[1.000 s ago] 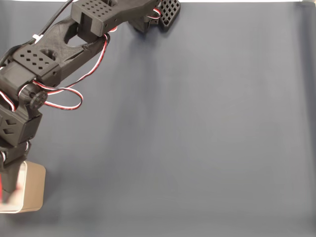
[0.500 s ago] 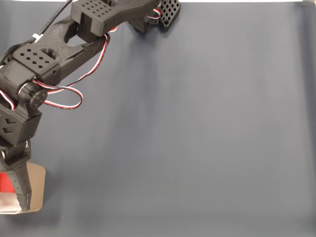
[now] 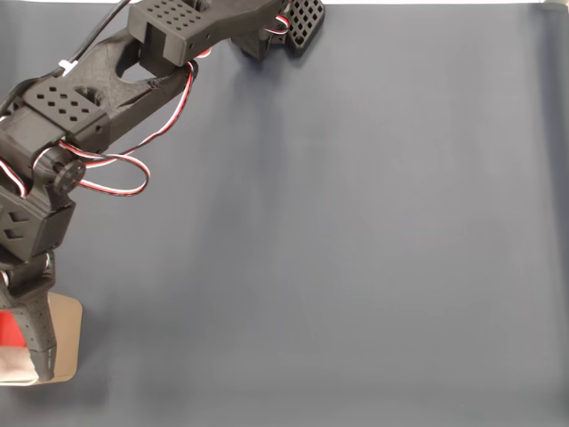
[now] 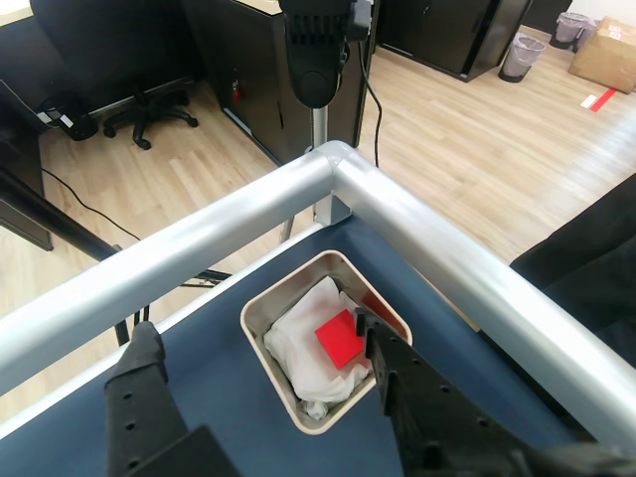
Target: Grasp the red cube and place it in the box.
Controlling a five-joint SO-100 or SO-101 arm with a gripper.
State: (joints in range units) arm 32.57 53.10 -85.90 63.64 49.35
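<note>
The red cube (image 4: 340, 340) lies inside the box (image 4: 260, 306), on crumpled white material that lines it. In the other view my gripper (image 4: 258, 328) hangs open just above the box, one black finger (image 4: 139, 393) at the left and the other finger (image 4: 397, 383) at the right, next to the cube. In the fixed view the box (image 3: 68, 342) sits at the lower left edge. A sliver of the red cube (image 3: 9, 327) shows there beside a black finger (image 3: 37, 342), which reaches down over the box.
A dark blue mat (image 3: 356, 222) covers the table. My arm (image 3: 98, 98) runs from the top centre down the left side. A silver tube rail (image 4: 427, 238) borders the table corner right behind the box, with a black pole mount (image 4: 316, 60) beyond it.
One second ago the fingers stood close together over the box with a red blur between them. They have since spread, and the cube now rests in the box.
</note>
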